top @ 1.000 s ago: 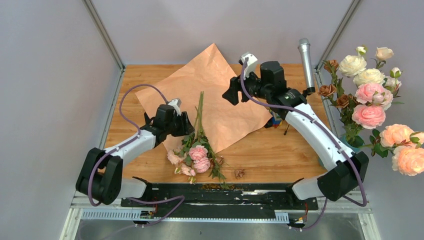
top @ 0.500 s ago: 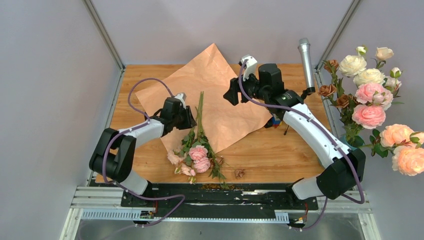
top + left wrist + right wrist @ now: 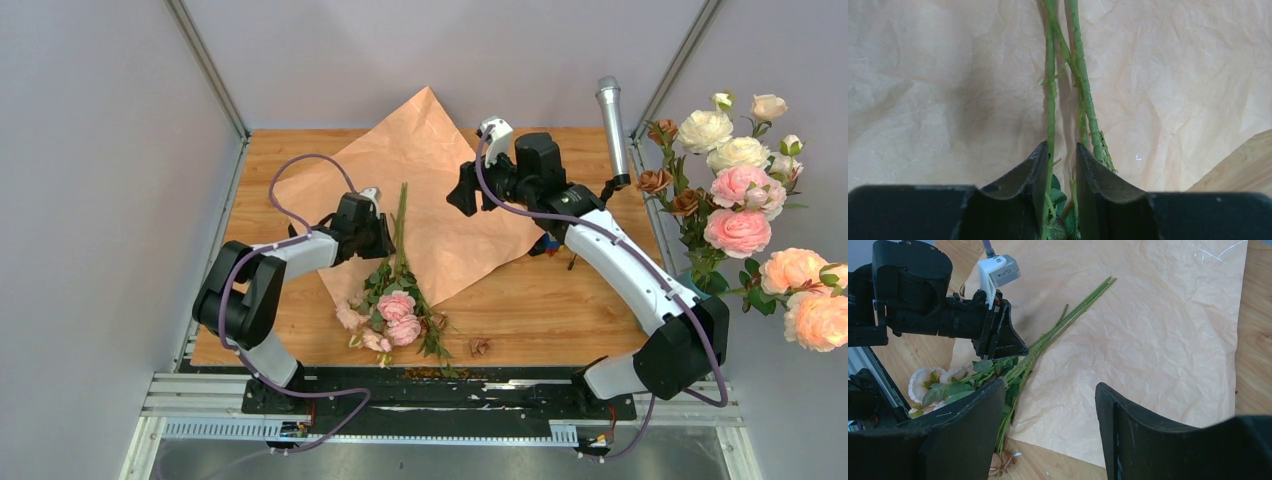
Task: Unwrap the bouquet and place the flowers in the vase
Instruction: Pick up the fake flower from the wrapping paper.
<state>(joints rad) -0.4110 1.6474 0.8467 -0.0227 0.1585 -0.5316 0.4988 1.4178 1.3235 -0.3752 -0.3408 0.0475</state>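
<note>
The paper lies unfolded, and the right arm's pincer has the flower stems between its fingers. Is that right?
Not quite. The left pincer has the stems between its fingers, as the left wrist view shows. The right pincer hangs open above the paper, which does lie unfolded.

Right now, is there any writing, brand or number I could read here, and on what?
No readable text anywhere.
The kraft paper and the microphone show no lettering.
The grey face of the small white box on the left wrist is too blurred to read.
</note>
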